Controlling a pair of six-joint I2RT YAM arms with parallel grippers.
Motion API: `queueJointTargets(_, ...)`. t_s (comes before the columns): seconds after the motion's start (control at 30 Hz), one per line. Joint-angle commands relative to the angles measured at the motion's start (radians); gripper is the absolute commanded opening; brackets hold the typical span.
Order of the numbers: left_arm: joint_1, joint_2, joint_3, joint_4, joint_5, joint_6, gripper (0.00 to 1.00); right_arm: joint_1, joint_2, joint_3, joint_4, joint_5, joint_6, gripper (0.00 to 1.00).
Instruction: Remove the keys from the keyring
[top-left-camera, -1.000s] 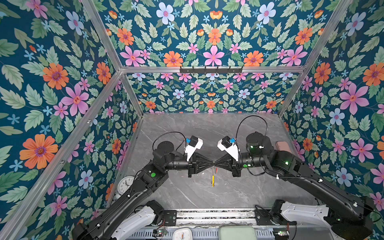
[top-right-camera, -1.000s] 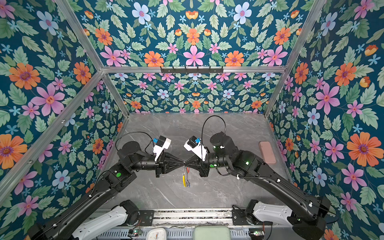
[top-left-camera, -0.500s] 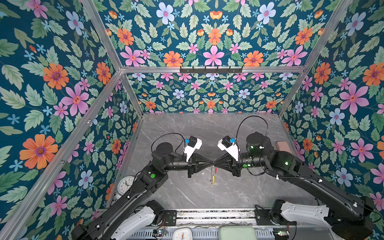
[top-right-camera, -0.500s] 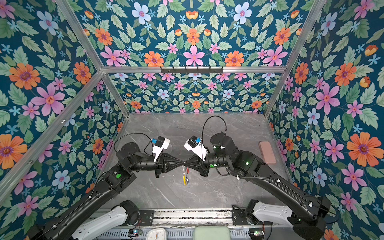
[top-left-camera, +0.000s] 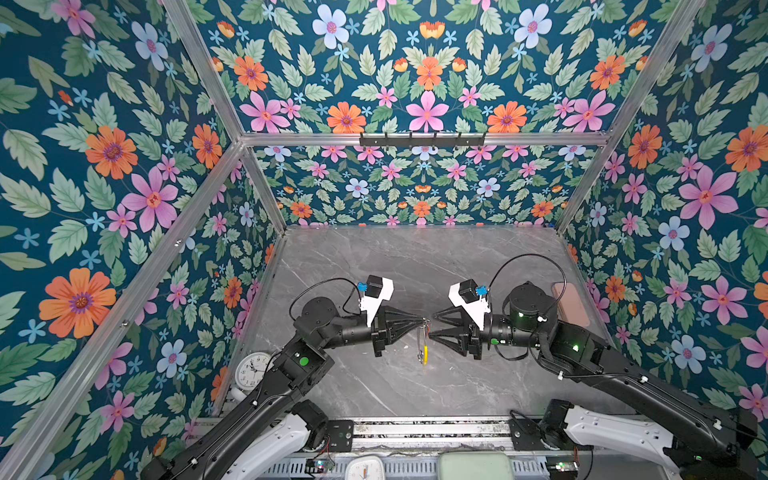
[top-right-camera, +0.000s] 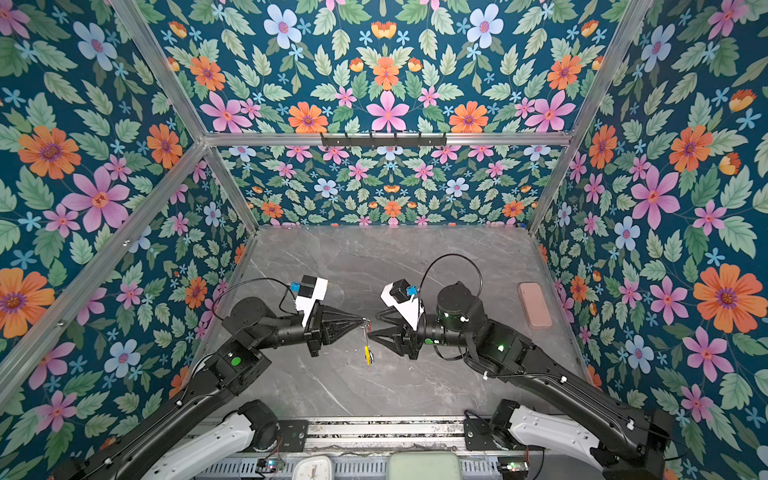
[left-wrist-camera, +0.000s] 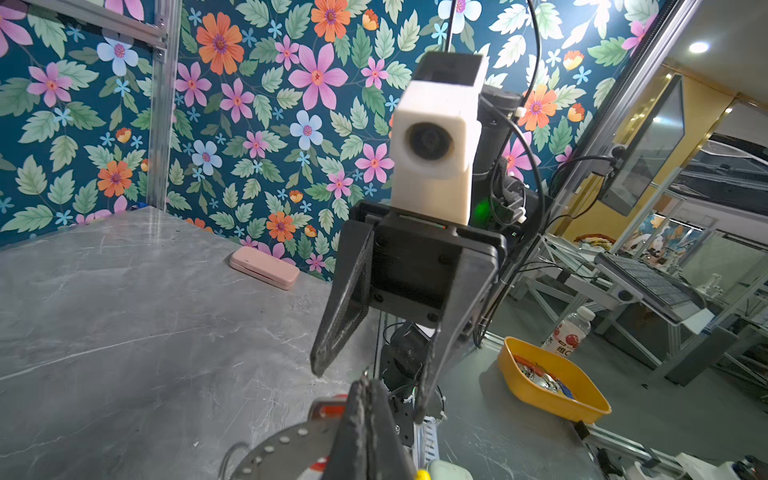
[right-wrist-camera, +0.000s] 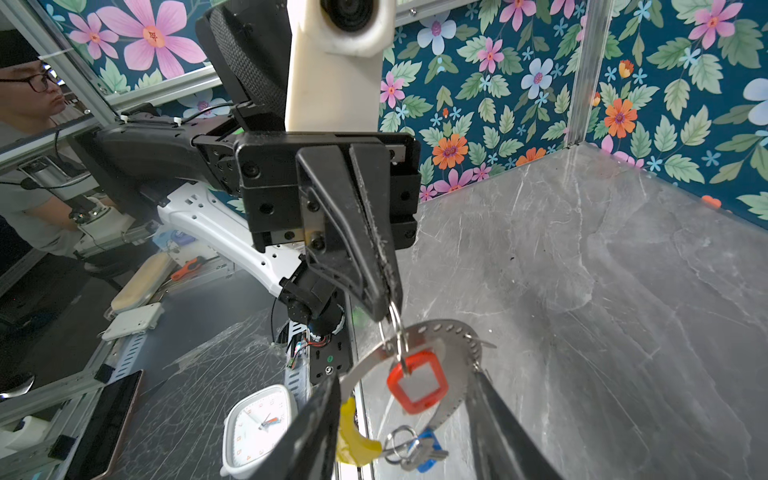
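The keyring (top-left-camera: 423, 347) (top-right-camera: 367, 348) hangs in mid-air over the middle of the table, edge-on in both top views, with its yellow section (right-wrist-camera: 353, 436) low. My left gripper (top-left-camera: 424, 321) (top-right-camera: 365, 321) (right-wrist-camera: 386, 305) is shut on a small metal loop (right-wrist-camera: 395, 328) at the top of the hoop (right-wrist-camera: 457, 332). A red tag (right-wrist-camera: 417, 386) hangs from that loop; I cannot see its key. The blue-tagged key (right-wrist-camera: 419, 453) dangles near the yellow section. My right gripper (top-left-camera: 432, 325) (top-right-camera: 373, 327) (right-wrist-camera: 405, 378) faces the left one and is open, one finger on each side of the hoop, not touching it.
A pink case (top-left-camera: 571, 303) lies by the right wall. At the left wall a round white clock (top-left-camera: 253, 370) leans. A square white clock (right-wrist-camera: 257, 428) sits beyond the table's front edge. A yellow bin (left-wrist-camera: 552, 386) stands outside the enclosure.
My right gripper, shut tip to tip against the left one a second ago, has opened and drawn back slightly. The left gripper stays shut, with the keyring hanging from it.
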Motion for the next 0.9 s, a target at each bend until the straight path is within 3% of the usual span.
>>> queueJointTargets(0.0,0.001,-0.008,-0.009,0.103,-0.033,-0.022,0.00,0.004,0.005,-0.019,0.105,0.027,0.022,0.48)
queueJointTargets(0.27,0.000,0.004,-0.025,0.157,-0.025,-0.054,0.00,0.007,0.033,-0.026,0.137,0.035,0.027,0.38)
queueJointTargets(0.57,0.001,0.007,-0.029,0.174,-0.020,-0.071,0.00,0.015,0.056,-0.014,0.122,0.059,0.021,0.37)
queueJointTargets(0.87,0.001,-0.005,-0.033,0.166,-0.033,-0.072,0.00,0.020,0.045,-0.006,0.086,0.069,0.007,0.21)
